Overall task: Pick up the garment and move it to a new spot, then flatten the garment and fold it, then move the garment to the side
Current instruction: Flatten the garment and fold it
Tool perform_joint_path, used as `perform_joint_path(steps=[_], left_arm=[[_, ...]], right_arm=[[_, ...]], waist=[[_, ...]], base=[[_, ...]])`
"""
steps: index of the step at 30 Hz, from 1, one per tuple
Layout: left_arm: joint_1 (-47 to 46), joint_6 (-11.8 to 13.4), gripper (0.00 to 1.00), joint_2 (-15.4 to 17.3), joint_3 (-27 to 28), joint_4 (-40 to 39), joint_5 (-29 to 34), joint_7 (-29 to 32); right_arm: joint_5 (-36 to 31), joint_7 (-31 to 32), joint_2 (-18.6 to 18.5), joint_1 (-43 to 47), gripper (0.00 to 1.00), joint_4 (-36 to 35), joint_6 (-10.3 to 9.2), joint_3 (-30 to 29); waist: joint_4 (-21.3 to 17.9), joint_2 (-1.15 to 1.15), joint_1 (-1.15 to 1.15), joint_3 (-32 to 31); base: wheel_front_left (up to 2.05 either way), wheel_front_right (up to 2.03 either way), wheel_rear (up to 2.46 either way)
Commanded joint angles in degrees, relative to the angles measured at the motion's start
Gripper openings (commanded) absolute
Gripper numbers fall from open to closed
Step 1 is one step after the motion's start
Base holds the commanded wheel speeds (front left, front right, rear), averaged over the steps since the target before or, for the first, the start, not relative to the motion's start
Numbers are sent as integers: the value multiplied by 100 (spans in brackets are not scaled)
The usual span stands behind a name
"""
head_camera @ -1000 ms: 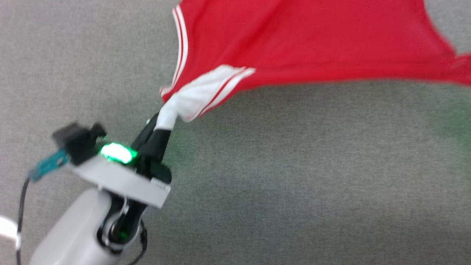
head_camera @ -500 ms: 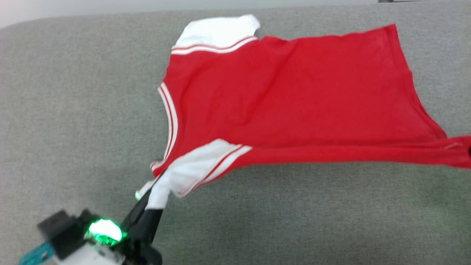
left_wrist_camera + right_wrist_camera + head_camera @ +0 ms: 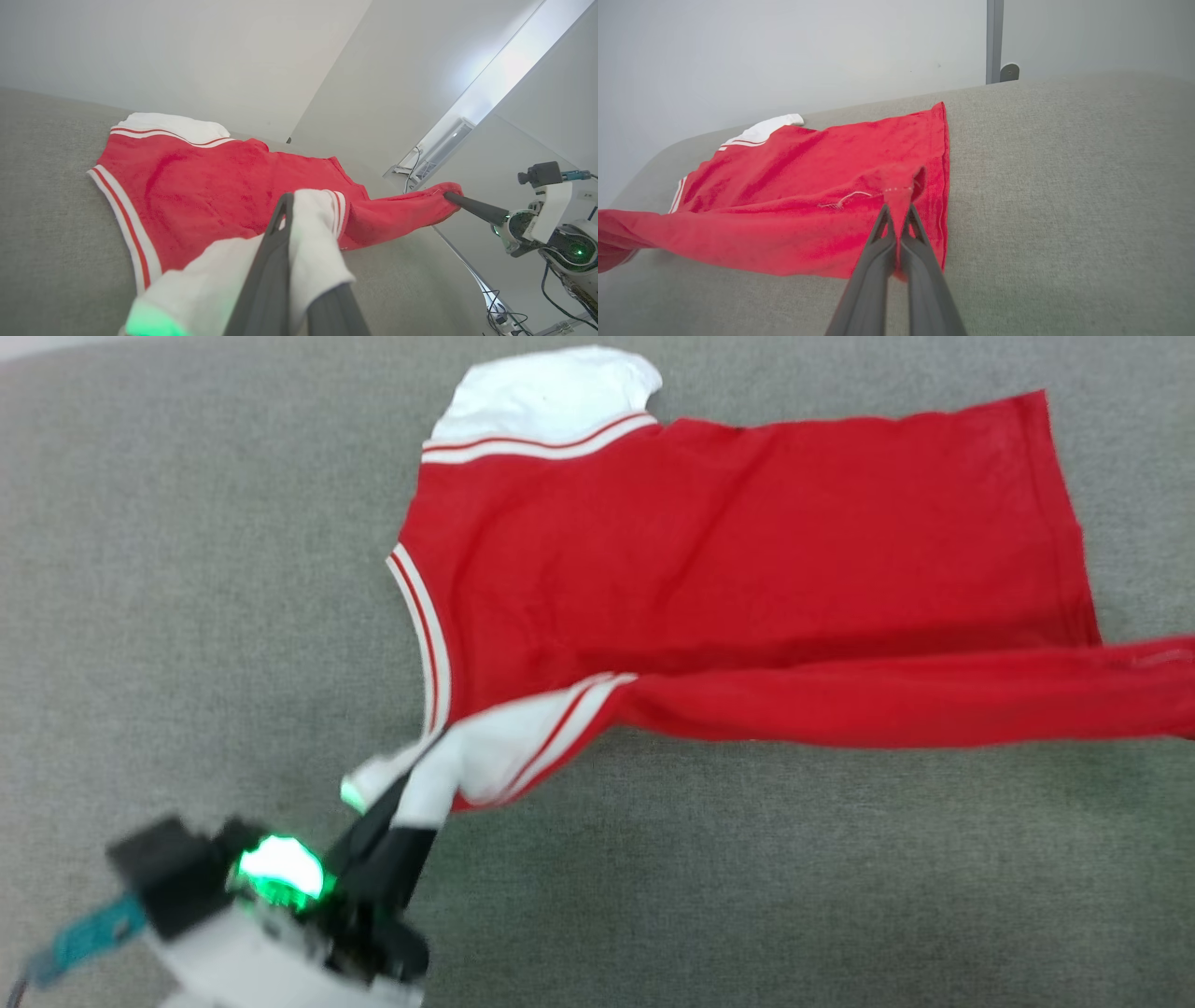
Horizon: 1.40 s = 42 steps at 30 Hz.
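Jersey (image 3: 747, 551) lies on the grey cushion (image 3: 747, 915), far half flat, near edge lifted along 6 o'clock. Your left gripper (image 3: 406, 807) is clamped on the white sleeve (image 3: 495, 742) at 7 o'clock. Your right gripper (image 3: 898, 215) is pinched shut on the hem corner (image 3: 901, 179) at 3 o'clock. Cloth looks light and limp, sagging between grips, so take corners or seams, under tension
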Motion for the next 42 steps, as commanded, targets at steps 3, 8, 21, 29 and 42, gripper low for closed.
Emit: perform_joint_path(steps=[3,8,21,29,42], left_arm=[[-727,-182,0,-189,-91,439,-263,41],[-1698,-270,0,-437,-323,1320,-471,32],[-2603,-277,0,-587,-913,2707,-637,-307],[-2691,-258,37,-587,-1160,3516,-463,-360],[-3213,-174,100,-182,-1452,4283,-8,123]], right_arm=[[139,114,-117,-609,0,531,-9,111],[222,126,-278,-1256,0,1196,-9,309],[211,-293,-434,-1876,0,2088,-9,996],[221,-577,-483,-1958,0,2437,-9,1320],[108,-1166,-381,-2092,100,2986,-9,1761]], waist=[[62,0,0,269],[163,0,0,519],[192,0,0,887],[242,0,0,789],[177,0,0,59]], base=[[0,0,0],[0,0,0],[0,0,0],[0,0,0],[0,0,0]])
